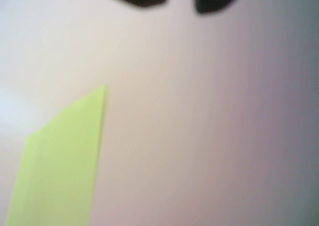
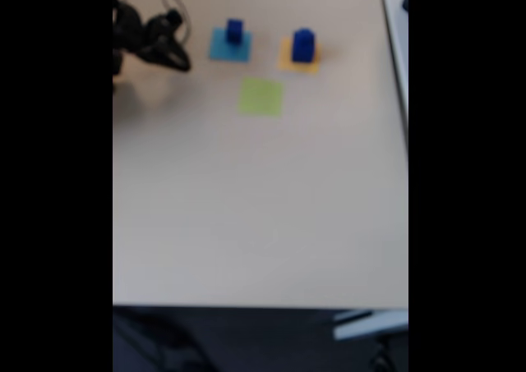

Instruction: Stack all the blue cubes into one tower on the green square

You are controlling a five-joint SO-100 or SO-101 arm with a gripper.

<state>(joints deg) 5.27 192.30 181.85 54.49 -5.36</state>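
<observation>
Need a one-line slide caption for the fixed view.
Black robot arm's gripper at the beige table's far left; dark-blue cubes sit on the light-blue and orange-yellow squares; flat yellow-green square bare.

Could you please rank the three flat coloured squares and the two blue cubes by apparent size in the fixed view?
1. green square, light-blue square and orange-yellow square: alike, too blurred to rank.
2. blue cube on orange-yellow.
3. blue cube on light-blue, slightly smaller.

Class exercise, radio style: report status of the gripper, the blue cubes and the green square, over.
Gripper open, empty, above bare table. Flat yellow-green paper square bare. One dark-blue cube on light-blue square, another dark-blue cube on orange-yellow square. Nothing in the way.
</observation>
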